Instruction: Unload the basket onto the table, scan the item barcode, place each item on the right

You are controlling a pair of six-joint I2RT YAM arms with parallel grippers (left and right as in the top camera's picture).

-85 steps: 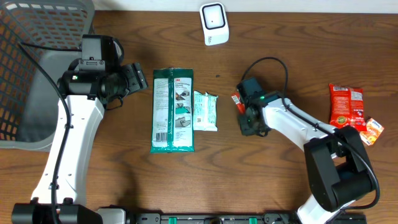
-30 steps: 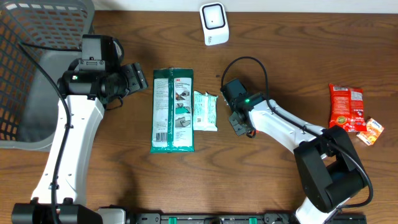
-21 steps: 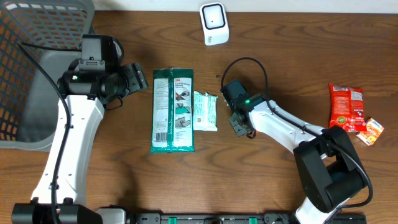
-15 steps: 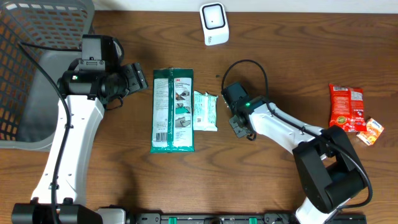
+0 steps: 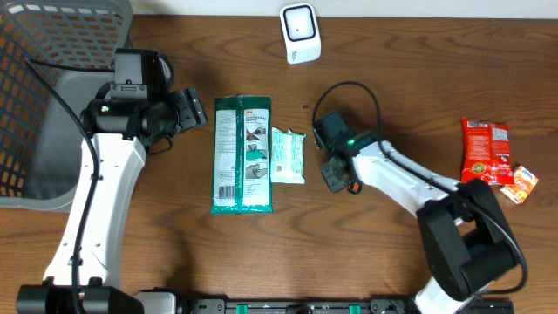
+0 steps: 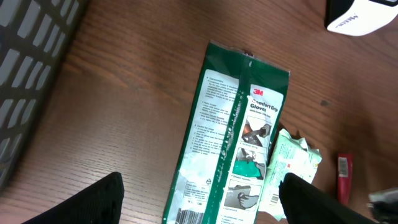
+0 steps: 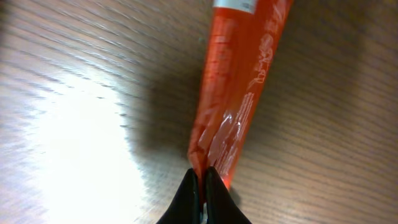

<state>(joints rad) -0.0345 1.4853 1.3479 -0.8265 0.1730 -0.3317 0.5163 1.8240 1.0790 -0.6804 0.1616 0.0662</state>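
Overhead and wrist views, item pickup stage. You see the right gripper [image 7: 200, 186] low over the table [image 5: 261, 253], just right of centre, with its fingertips pressed together on the near end of an orange-red sachet [image 7: 239, 81]; as far as the wrist view shows, the thin edge of the film is pinched between them. The sachet lies flat on the wood, running away from the tips toward 12 o'clock in that view, and nothing shows it lifted yet.

The scanner [image 5: 299, 33] stands at the 12 o'clock edge of the table, at about 11 o'clock from the right gripper and well apart from it. No barcode on the sachet can be made out.

The left gripper [image 6: 202, 196] hangs with its fingers spread wide and holds nothing, just to the 9 o'clock side of the green pack [image 5: 242, 154]; a small white pack [image 5: 288, 155] touches that pack on its 3 o'clock side. A red pouch [image 5: 485, 150] waits at 3 o'clock, a basket [image 5: 35, 52] at 9 o'clock.

Judged progress: early. Grasp apparently made; lifting, carrying to the scanner and presenting the code all remain for you
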